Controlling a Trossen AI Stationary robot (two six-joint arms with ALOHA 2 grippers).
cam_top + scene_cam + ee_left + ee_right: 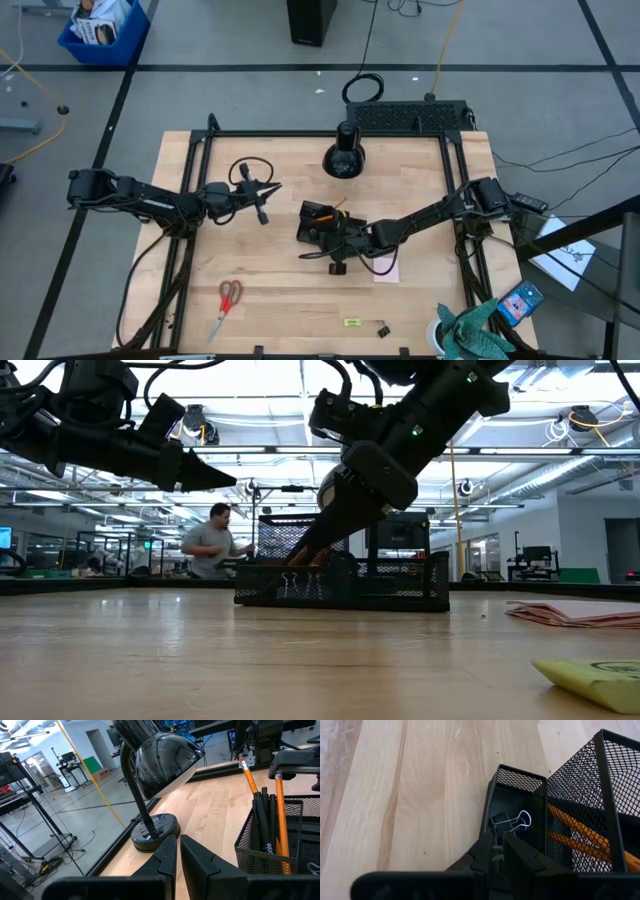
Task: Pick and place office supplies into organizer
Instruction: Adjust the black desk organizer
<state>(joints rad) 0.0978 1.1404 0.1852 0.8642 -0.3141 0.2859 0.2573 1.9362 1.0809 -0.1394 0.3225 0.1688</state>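
Organizer first: we see the black wire-mesh desk organizer [322, 226] near the middle of the pale wooden table [420, 300], and we place everything else relative to it. Our right gripper [498, 851] hangs over one of its low front compartments, fingers only a narrow slit apart and holding nothing; just beyond the fingertips a small black binder clip with silver wire handles [507, 821] lies on the floor of that compartment. Orange pencils [580, 836] lean inside the taller mesh section beside it, and in the left wrist view dark pens [263, 827] stand there with them. The pink sticky-note pad [386, 268] lies on the table just beside the organizer, under our right arm. Red-handled scissors [226, 303] lie well apart from it, toward the table's front left. A small yellow-green piece [351, 322] and another tiny black clip [382, 329] rest near the front edge. Behind the organizer stands a black gooseneck desk lamp [157, 765]. Our left gripper [178, 851] hovers left of the organizer, fingers nearly together, empty.
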